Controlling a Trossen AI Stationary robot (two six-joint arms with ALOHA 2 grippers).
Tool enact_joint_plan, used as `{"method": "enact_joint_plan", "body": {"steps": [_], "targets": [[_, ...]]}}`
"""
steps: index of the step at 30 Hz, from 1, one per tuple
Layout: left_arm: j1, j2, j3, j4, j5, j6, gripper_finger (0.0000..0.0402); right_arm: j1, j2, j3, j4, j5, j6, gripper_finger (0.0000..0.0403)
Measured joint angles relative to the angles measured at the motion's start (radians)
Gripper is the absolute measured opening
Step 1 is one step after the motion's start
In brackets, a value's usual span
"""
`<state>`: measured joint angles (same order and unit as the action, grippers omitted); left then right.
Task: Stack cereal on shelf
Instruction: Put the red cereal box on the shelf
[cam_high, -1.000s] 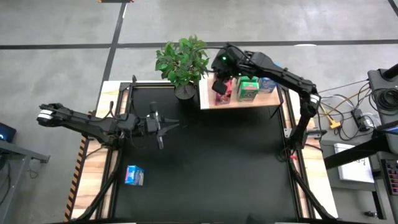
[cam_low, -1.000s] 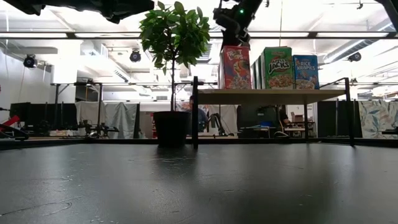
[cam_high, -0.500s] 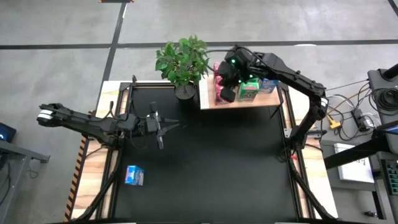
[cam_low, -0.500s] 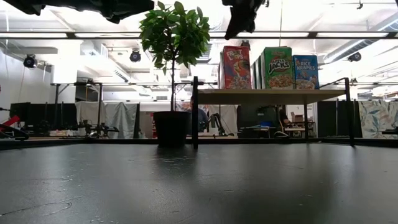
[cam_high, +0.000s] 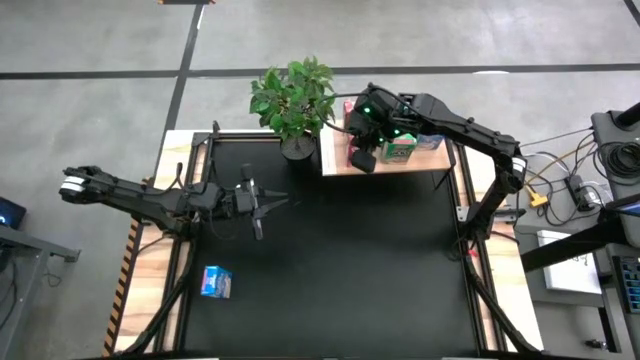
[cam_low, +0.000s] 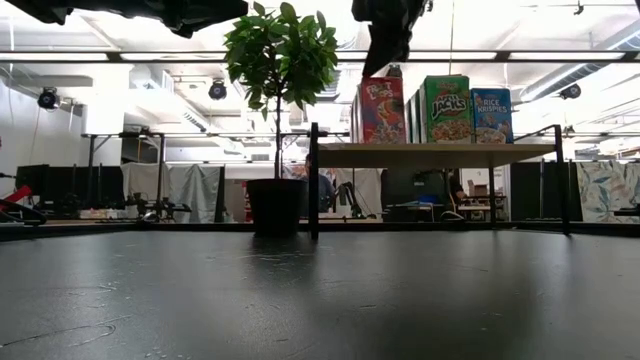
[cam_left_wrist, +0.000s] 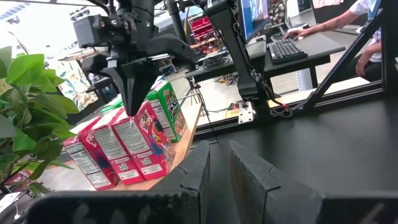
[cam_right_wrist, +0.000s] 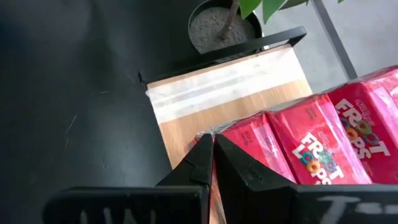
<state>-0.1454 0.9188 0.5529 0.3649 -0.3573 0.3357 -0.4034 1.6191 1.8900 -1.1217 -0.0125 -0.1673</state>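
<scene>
The right gripper hangs over the pale light-wood shelf, jaws shut and empty, above the pink-red cardboard cereal boxes. Green boxes and a blue one stand alongside; how many sit behind is hidden. Another blue cereal box lies on the black surface. The left gripper waits nearby, jaws nearly closed, empty.

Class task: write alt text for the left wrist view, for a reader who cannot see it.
The right claw, shut, hangs over three pink-red cereal boxes standing in a row on a pale wooden shelf, with a green box behind them. The left claw frames the foreground; plant leaves fill one side.
</scene>
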Motion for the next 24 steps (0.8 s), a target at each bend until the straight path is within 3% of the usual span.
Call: {"method": "enact_joint_plan", "body": {"steps": [24], "targets": [[0.000,0.000,0.000,-0.002,0.000,0.003,0.0039,0.000,-0.052,-0.003,-0.044,0.030,0.021,0.0009]]}}
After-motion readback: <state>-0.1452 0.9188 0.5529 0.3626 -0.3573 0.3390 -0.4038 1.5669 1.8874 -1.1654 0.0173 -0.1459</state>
